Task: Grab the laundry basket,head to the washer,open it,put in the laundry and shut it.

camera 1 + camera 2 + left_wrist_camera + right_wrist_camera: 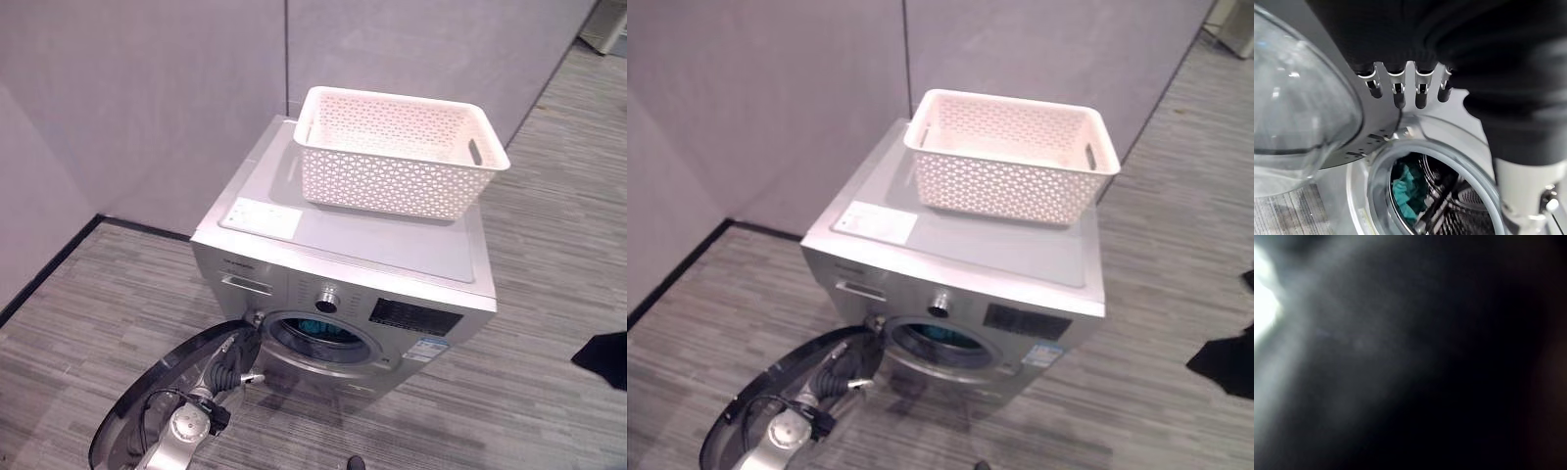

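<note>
Overhead, I see a white laundry basket (397,152) standing on the washer (343,284), toward its back right corner, with the round door (171,392) swung open at the lower front left. My left wrist view adds what the head views barely show: teal laundry (1405,188) inside the drum. My left hand (1400,90) hangs beside the door's edge, fingers fairly straight, holding nothing.
</note>
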